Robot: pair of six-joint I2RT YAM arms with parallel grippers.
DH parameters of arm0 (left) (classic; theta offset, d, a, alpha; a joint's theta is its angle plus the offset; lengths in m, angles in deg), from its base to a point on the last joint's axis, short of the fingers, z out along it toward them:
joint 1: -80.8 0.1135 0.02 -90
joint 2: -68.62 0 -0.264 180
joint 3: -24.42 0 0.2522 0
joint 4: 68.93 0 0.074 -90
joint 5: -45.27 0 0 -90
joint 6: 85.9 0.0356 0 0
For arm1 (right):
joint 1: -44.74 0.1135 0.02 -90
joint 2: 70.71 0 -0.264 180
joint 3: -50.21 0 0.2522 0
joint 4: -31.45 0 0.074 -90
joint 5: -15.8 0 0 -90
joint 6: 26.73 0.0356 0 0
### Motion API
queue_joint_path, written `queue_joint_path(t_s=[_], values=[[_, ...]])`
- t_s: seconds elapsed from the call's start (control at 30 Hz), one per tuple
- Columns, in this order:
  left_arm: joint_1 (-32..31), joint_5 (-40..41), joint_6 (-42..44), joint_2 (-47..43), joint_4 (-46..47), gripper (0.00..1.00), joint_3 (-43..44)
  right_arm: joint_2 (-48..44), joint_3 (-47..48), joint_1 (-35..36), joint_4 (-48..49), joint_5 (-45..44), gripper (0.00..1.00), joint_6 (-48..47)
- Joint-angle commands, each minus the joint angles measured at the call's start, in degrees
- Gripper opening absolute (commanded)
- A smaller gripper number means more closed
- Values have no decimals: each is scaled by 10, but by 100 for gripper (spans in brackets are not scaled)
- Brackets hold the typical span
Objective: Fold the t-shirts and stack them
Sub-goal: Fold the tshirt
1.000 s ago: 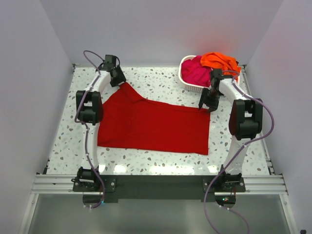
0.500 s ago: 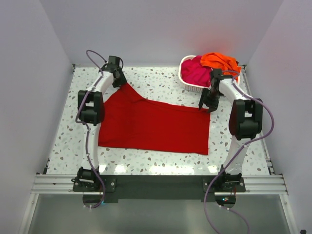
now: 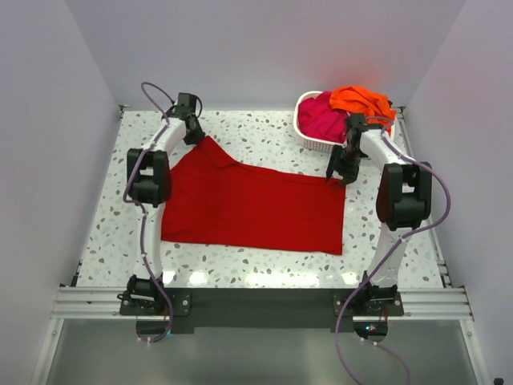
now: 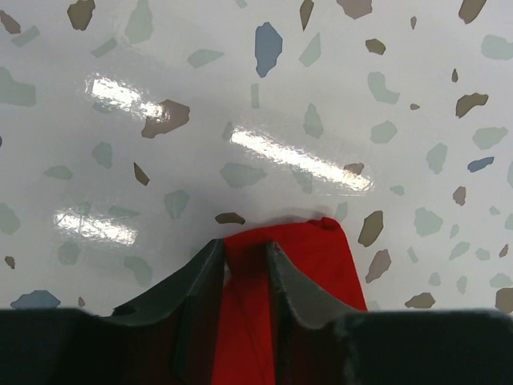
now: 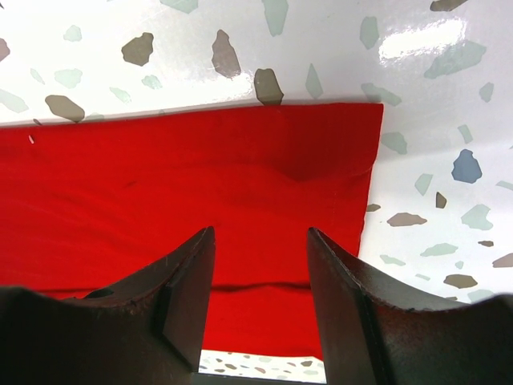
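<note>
**Q:** What stage of the task is shown?

**A:** An early one. The deep red t-shirt (image 3: pixel 252 204) lies folded in half lengthwise on the table (image 3: pixel 264 138), just in front of the white basket (image 3: pixel 309 143) and reaching away to its left. One fold is made and no stack is begun. The magenta-pink t-shirt (image 3: pixel 321 119) and the orange t-shirt (image 3: pixel 361 100) sit heaped in the basket.

**Q:** And the tools?

**A:** The left tool (image 4: pixel 244 253) is at the shirt's back-left corner. Its jaws are narrow and red cloth fills the gap, which is still closing. The right tool (image 5: pixel 260 237) is just in front of the basket, its jaws well apart over flat cloth, gripping nothing. All three shirts remain to be fully folded and stacked.
</note>
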Motion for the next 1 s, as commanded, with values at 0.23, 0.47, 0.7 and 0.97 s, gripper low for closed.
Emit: queue_joint_path(t_s=[0.23,0.47,0.7,0.97], values=[[7,1,22,-16,-14,5,-4,-4,-7,0,-3,-11,52,1],[8,-7,19,-58,-12,0,-5,0,2,-25,-2,-29,51,0],[10,-21,15,-98,-17,0,-10,10,-13,-56,26,-24,49,4],[11,-42,23,-130,-25,0,-32,34,-28,-59,71,-17,45,18]])
